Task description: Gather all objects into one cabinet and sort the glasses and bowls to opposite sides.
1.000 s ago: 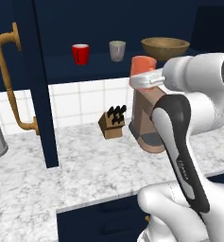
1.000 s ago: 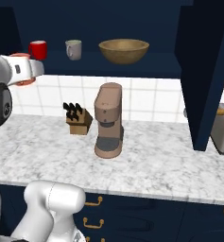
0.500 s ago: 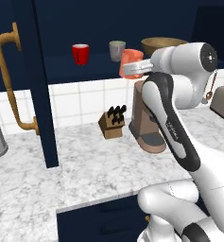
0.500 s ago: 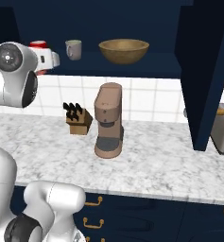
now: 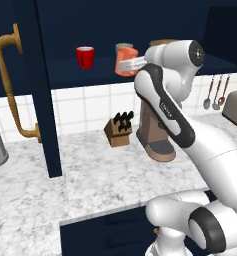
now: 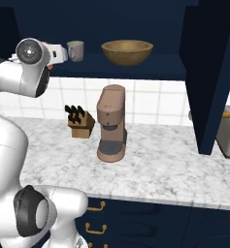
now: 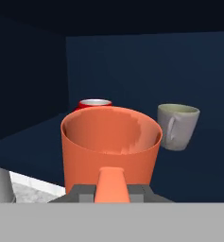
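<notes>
My gripper [image 5: 132,63] is shut on the orange-coral cup [image 5: 124,64], holding it at shelf height at the open cabinet [image 5: 70,75]. In the hand view the orange-coral cup [image 7: 111,142] stands upright just ahead of the gripper [image 7: 112,191], gripped at its near side. Behind it on the dark shelf [image 7: 33,146] are the red cup [image 7: 94,104], left, and the grey-beige cup [image 7: 177,125], right. The red cup [image 5: 85,56] is at the shelf's left, and the grey-beige cup [image 5: 123,47] peeks over the held one. The tan bowl [image 6: 127,52] sits to the right of the grey-beige cup [image 6: 75,51].
The cabinet door [image 5: 40,85] stands open on the left, showing its curved brass handle [image 5: 12,85]. On the marble counter [image 6: 160,169] below are a knife block [image 6: 80,123], a brown coffee machine [image 6: 111,123] and a toaster [image 6: 228,133]. Utensils [image 5: 215,92] hang on the tiled wall.
The arm has swung left and forward, carrying the orange-coral cup from in front of the bowl to the shelf by the grey-beige cup. The grip stayed shut.
</notes>
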Available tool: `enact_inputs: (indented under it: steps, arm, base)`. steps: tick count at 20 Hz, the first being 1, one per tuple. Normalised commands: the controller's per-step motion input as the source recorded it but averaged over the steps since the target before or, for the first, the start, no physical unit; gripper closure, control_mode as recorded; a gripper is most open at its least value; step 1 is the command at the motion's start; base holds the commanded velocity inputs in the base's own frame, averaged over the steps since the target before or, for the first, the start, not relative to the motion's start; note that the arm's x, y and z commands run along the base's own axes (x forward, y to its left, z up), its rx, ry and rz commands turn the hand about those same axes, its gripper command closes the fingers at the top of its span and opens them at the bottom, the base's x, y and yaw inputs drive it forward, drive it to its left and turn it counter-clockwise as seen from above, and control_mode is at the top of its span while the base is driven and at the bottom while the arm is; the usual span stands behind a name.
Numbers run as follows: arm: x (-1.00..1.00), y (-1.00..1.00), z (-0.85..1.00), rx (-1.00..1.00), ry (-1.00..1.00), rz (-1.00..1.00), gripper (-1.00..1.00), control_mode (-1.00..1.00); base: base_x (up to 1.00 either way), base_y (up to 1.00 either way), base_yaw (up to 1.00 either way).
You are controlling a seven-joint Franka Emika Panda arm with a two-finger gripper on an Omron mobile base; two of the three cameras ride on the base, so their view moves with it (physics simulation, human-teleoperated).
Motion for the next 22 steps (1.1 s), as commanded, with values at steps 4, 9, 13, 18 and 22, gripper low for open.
enact_inputs:
  steps: [4, 9, 13, 18, 22]
  arm:
    - [0.6, 0.09, -0.07, 0.0, -0.01, 0.0, 1.0, -1.0]
    - [0.53, 0.0, -0.17, -0.01, -0.02, 0.0, 1.0, -1.0]
    - [0.33, 0.01, -0.1, -0.04, -0.03, 0.0, 1.0, -1.0]
    - [0.19, 0.1, -0.01, -0.07, -0.03, 0.0, 1.0, -1.0]
    - [0.28, 0.15, 0.0, -0.06, 0.0, 0.0, 1.0, -1.0]
  base:
    - [0.0, 0.0, 0.0]
    - [0.0, 0.0, 0.0]
    - [0.0, 0.0, 0.0]
    - [0.0, 0.0, 0.0]
    - [0.0, 0.0, 0.0]
